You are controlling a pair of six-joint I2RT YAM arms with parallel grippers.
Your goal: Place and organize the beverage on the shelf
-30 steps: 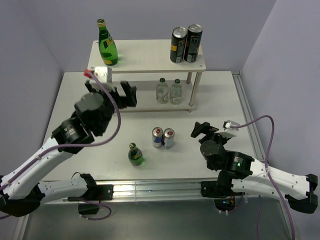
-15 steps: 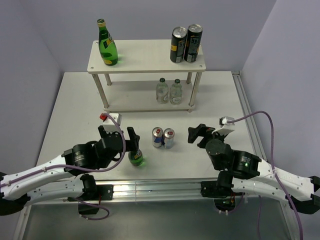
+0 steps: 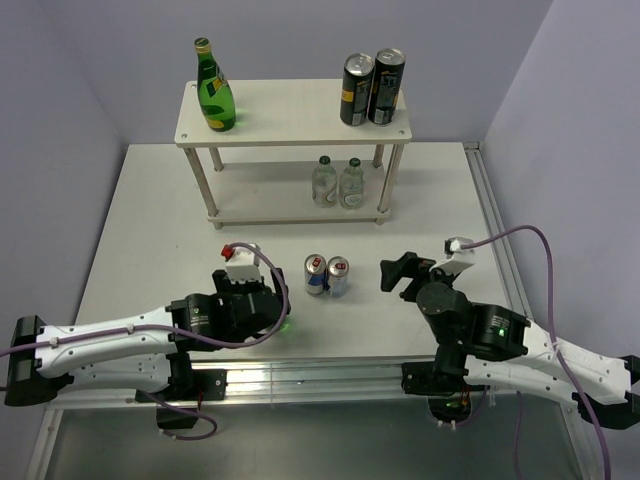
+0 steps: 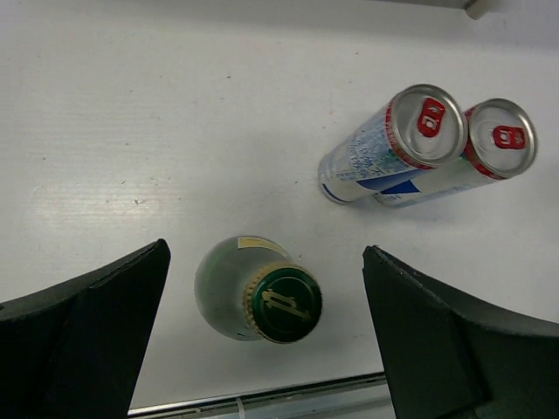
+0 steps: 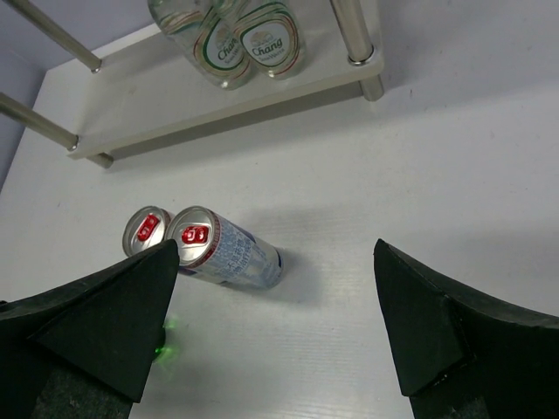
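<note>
here the left end effector [image 4: 266, 255] hangs over the green bottle [image 4: 229, 284] with its jaws spread wide, one finger on either side and neither touching the glass — nothing grasped. that bottle stands upright close to the near edge of the table [image 3: 150, 220], the metal rail [image 4: 262, 397] just beyond it. the two silver cans [image 4: 410, 140] stand touching each other, just right of it. the right end effector [image 3: 398, 275] is likewise released, well above bare table to the cans' right. on the shelf [image 3: 290, 112], a second green bottle [image 3: 214, 90] sits at the top board's left end and two dark cans [image 3: 372, 88] at its right end — bare board between. two clear bottles [image 3: 338, 182] stand on the lower board's right half.
</note>
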